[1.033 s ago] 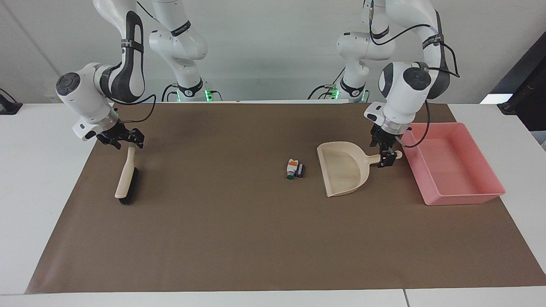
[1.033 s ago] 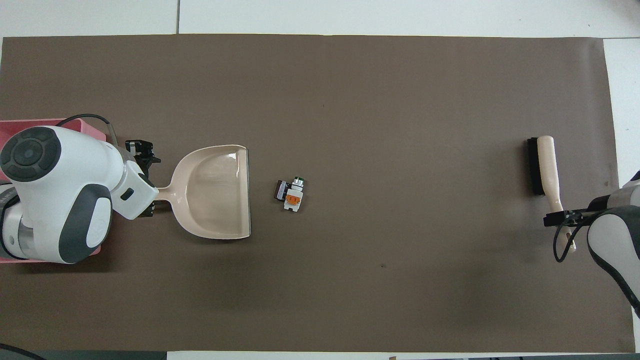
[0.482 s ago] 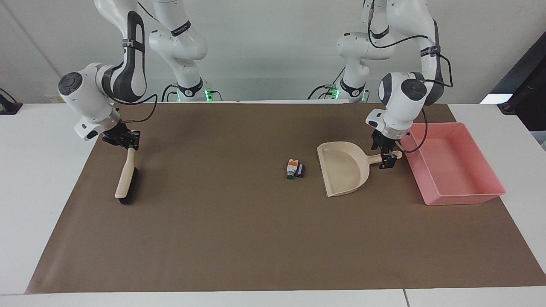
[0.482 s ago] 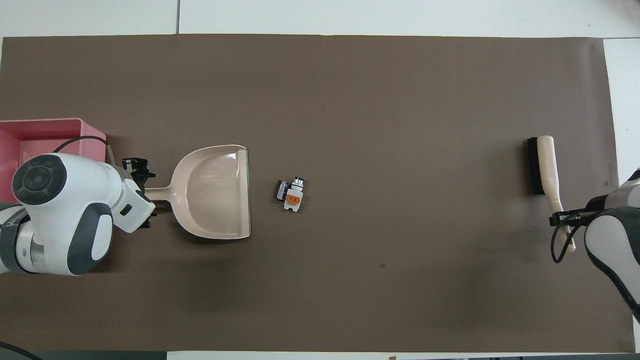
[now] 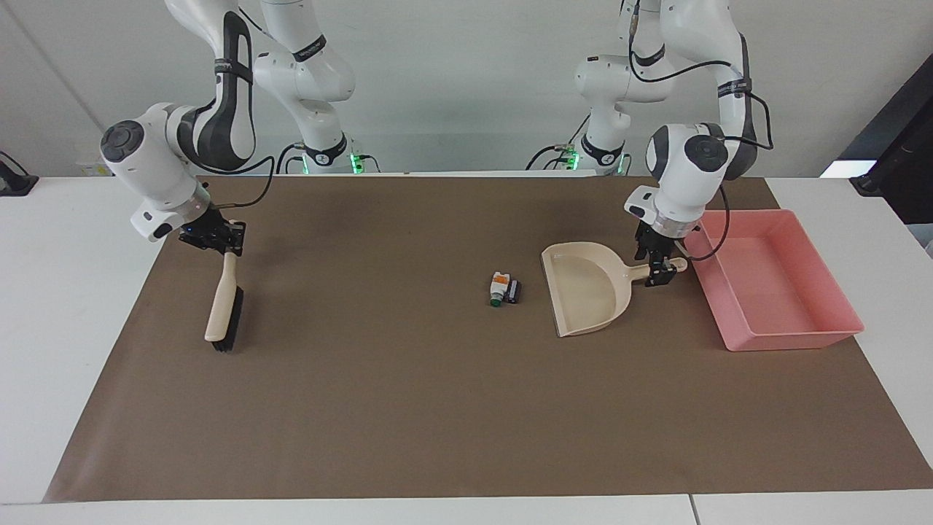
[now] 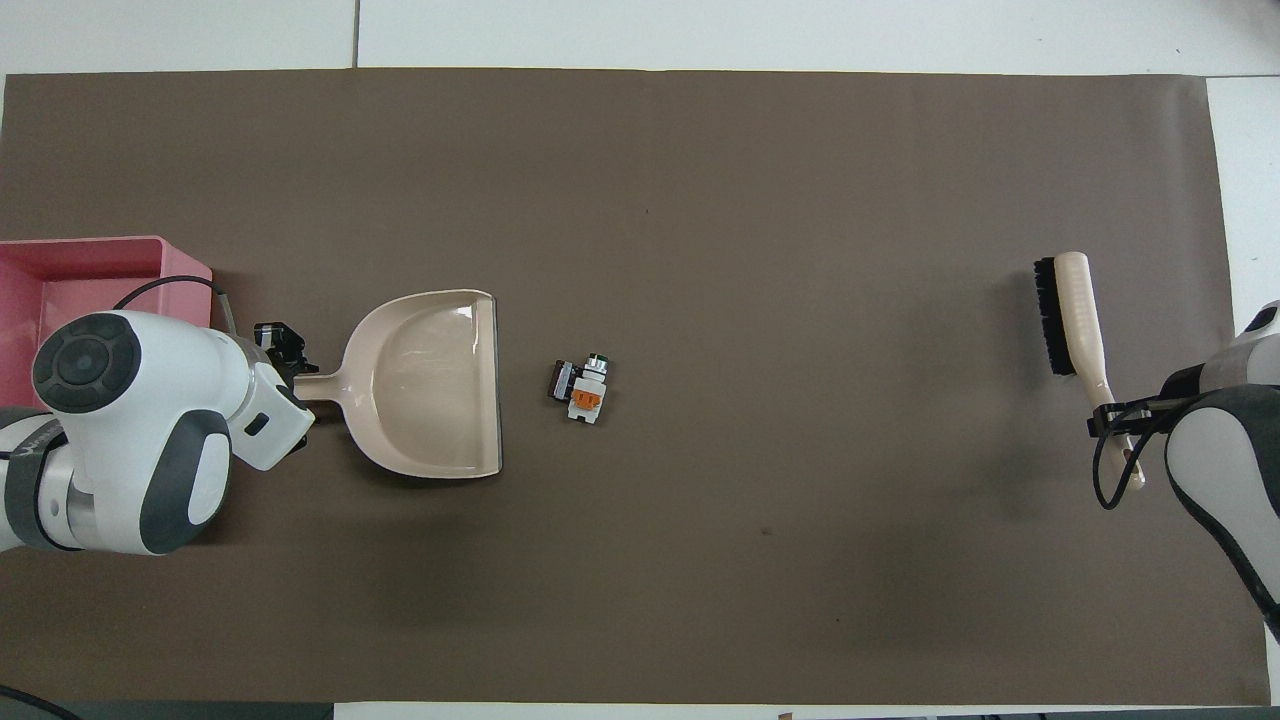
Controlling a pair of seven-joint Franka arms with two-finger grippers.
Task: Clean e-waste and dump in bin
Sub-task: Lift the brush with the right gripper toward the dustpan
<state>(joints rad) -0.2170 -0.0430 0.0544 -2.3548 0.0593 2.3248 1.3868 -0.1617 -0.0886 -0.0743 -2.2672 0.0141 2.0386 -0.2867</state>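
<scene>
The e-waste lies mid-mat: a white piece [image 5: 498,286] [image 6: 587,390] with orange and green marks, touching a small black block [image 5: 514,290] [image 6: 560,380]. Beside it, toward the left arm's end, a beige dustpan [image 5: 583,288] [image 6: 430,380] rests with its mouth facing the pieces. My left gripper [image 5: 658,264] is closing on the dustpan's handle. The pink bin [image 5: 791,339] [image 6: 100,250] stands just past that handle. At the right arm's end, my right gripper [image 5: 222,244] [image 6: 1115,420] is shut on the handle of a beige brush [image 5: 222,310] [image 6: 1070,310] with black bristles, which slants down to the mat.
A brown mat [image 5: 437,401] covers most of the white table. A wide stretch of bare mat separates the brush from the e-waste. The left arm's wrist housing [image 6: 130,430] hides part of the bin from above.
The right gripper closed on the brush handle and shifted the brush slightly toward the table's middle. The left gripper's fingers began closing around the dustpan handle. Dustpan and e-waste have not moved.
</scene>
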